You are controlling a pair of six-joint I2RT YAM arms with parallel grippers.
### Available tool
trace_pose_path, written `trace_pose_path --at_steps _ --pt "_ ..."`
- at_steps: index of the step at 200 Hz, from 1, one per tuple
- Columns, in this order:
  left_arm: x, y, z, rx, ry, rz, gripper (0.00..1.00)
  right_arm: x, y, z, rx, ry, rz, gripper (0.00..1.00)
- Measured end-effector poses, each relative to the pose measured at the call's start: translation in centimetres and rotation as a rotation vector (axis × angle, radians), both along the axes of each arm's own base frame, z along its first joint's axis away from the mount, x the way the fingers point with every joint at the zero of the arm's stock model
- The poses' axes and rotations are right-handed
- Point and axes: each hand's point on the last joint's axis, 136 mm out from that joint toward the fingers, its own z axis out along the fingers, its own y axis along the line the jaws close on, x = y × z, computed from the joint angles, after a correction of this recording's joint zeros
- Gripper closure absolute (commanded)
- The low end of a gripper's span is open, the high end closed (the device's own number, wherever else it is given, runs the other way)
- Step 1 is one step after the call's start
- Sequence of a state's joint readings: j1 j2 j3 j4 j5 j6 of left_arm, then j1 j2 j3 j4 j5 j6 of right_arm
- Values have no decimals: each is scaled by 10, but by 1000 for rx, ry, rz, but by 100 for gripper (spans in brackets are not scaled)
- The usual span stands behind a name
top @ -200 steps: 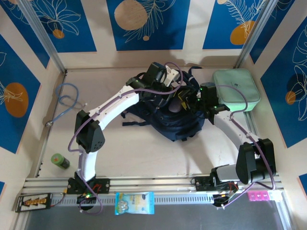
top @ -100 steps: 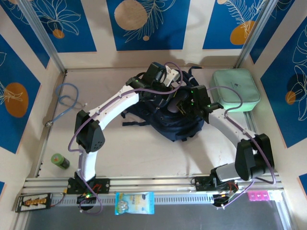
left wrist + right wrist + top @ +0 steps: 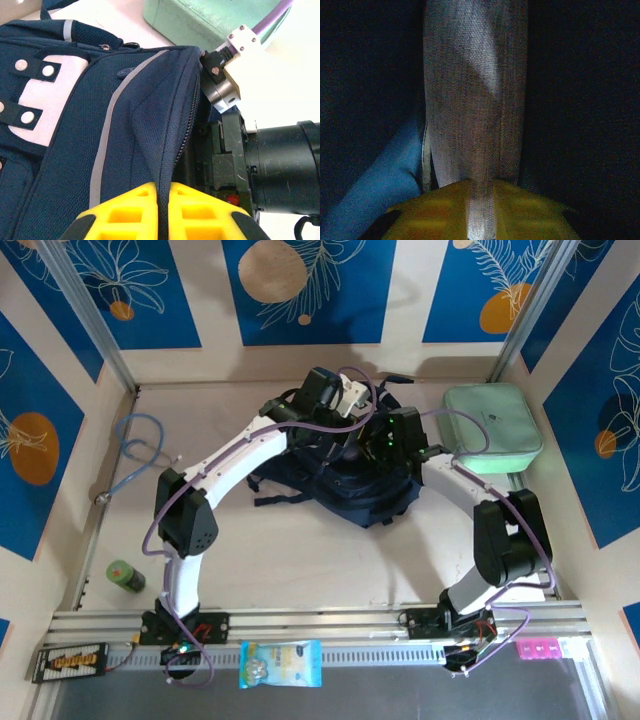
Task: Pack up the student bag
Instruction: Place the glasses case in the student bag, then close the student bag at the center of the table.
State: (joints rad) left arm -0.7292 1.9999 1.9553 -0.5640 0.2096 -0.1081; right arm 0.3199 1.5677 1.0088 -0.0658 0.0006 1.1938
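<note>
Evidently the mouth is being held open: the student bag (image 3: pixel 365 495) lies near the middle of the desk's (image 3: pixel 290 560) far edge, just beside the mint case (image 3: pixel 492 428) in the far right corner. The left claw (image 3: pixel 162 212) pinches its zipper rim. The right claw (image 3: pixel 480 215), in the dark interior, is pressed together on a grey strip (image 3: pixel 475 100). Best to lift the rim and draw the strip away gently, without dragging the bag. Open room lies toward the near edge; the case crowds the right wrist.
</note>
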Motion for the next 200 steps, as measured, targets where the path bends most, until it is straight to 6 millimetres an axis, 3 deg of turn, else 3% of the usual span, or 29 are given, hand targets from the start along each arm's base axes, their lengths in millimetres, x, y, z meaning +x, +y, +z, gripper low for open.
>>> trace_pose_path --at_steps 23,53,83,114,169,200 --pt "-2 -2 1 -12 9 -10 79 -18 -11 6 6 -14 -12 68" --pt "-5 -10 6 -48 -4 -56 33 -47 -42 38 -11 -80 -68 60" --pt "-14 -4 -8 -68 32 -60 14 -72 -81 54 -59 -99 -144 55" --pt "-20 27 -33 -101 126 13 14 -97 -104 49 -130 -68 -183 47" --pt "19 118 -94 -250 425 363 35 -105 -104 29 -171 -7 -143 28" --pt "25 125 -115 -304 545 435 45 -104 -92 16 -190 23 -85 24"
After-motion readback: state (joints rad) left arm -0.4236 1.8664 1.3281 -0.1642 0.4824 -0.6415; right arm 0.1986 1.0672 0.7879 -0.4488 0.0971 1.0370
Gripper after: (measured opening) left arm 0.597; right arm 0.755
